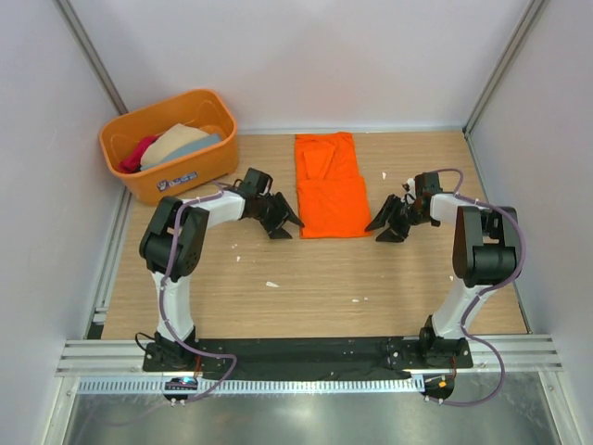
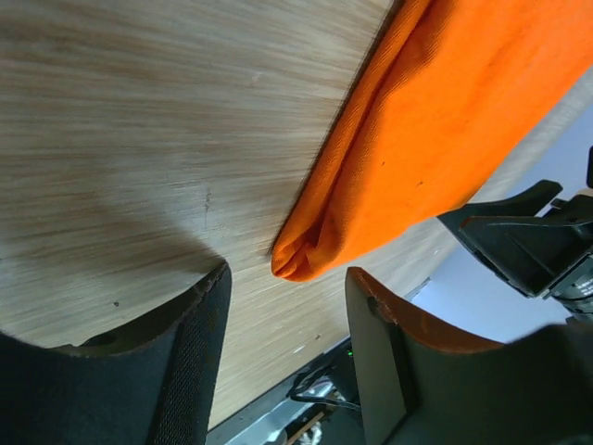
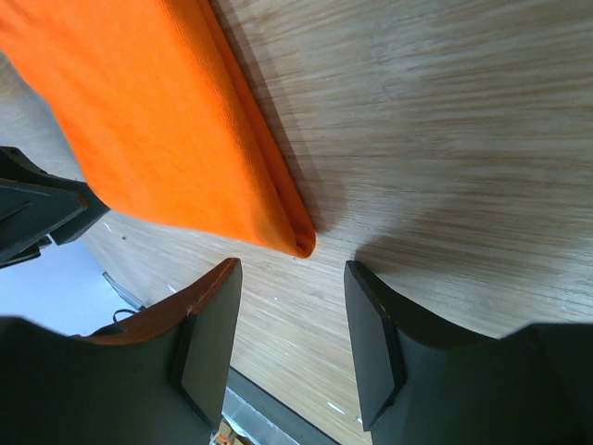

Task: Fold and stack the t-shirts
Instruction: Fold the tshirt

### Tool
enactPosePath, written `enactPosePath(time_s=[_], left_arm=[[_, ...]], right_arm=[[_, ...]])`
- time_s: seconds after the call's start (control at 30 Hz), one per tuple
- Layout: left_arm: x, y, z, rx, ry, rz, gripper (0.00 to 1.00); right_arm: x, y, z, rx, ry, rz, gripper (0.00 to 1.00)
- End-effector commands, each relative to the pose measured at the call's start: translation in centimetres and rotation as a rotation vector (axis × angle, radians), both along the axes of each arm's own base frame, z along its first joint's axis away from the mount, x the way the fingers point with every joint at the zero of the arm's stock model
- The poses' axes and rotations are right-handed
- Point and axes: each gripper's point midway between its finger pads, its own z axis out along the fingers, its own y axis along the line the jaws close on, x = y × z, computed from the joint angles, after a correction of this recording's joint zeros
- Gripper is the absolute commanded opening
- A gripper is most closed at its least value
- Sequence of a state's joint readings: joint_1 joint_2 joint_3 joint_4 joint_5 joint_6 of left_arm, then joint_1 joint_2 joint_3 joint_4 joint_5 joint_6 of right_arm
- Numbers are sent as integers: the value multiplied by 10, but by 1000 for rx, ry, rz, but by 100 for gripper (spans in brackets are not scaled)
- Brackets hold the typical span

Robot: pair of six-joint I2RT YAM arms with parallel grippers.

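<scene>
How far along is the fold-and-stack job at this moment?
Done: the orange t-shirt lies on the table folded into a narrow strip. In hand: the left end effector and right end effector, both open, sit at its near corners, gripping nothing, seemingly lined up for the next fold. Left: the other t-shirts, bundled in the orange tub, lie unfolded, and no stack exists yet.

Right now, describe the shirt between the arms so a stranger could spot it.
On the wooden table, look at the far middle, right of the orange tub. A bright orange t-shirt lies flat there, folded into a long strip. It alone is on the table; the other shirts are heaped in the tub.
</scene>
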State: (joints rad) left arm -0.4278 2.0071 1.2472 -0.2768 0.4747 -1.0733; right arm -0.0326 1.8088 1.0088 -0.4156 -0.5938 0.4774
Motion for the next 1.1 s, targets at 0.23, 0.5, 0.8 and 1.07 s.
enactPosePath(time_s=[0.23, 0.5, 0.8, 1.07], left_arm=[[-14, -7, -31, -12, 141, 174, 56], [-33, -1, -60, 2, 239, 249, 47], [-32, 5, -69, 21, 238, 276, 32], [-28, 10, -68, 25, 223, 282, 39]], right_arm=[[3, -5, -2, -39, -25, -40, 54], [-7, -7, -6, -42, 0, -107, 54], [-10, -1, -16, 40, 20, -266, 52], [2, -6, -28, 10, 34, -297, 51]])
